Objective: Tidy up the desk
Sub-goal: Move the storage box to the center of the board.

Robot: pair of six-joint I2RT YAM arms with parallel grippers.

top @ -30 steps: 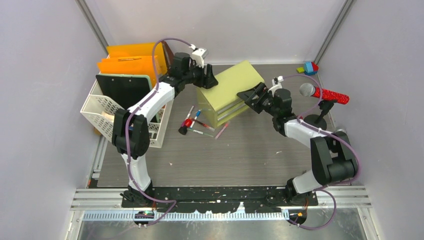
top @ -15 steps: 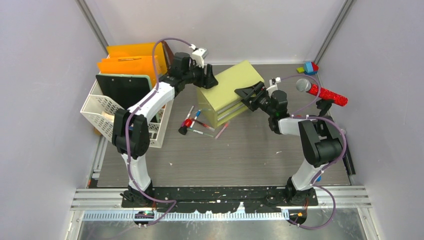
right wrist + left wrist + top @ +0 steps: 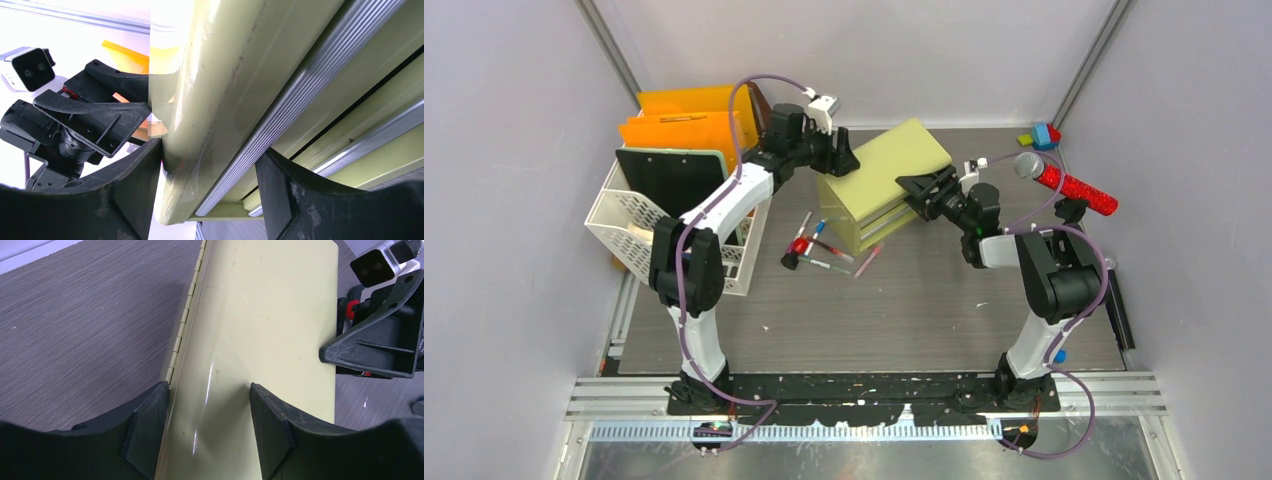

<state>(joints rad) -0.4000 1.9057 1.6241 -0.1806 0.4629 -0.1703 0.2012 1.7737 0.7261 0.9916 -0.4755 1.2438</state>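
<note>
On the dark wood-grain desk stands a yellow-green drawer cabinet. My left gripper rests on its back left corner. In the left wrist view the left gripper is open, one finger by the hinged back edge, the other on the cabinet top. My right gripper is at the cabinet's front right edge. In the right wrist view the right gripper straddles the lid's front edge. Its left pad touches the lid's top. A thin gap shows at its right pad.
A white basket at the left holds a black board and orange folders. Several pens lie in front of the cabinet. A red microphone and small coloured blocks sit at the back right.
My right gripper has shifted and turned slightly at the cabinet and its jaws have narrowed round the lid's front edge. The left arm and the cabinet have stayed put.
</note>
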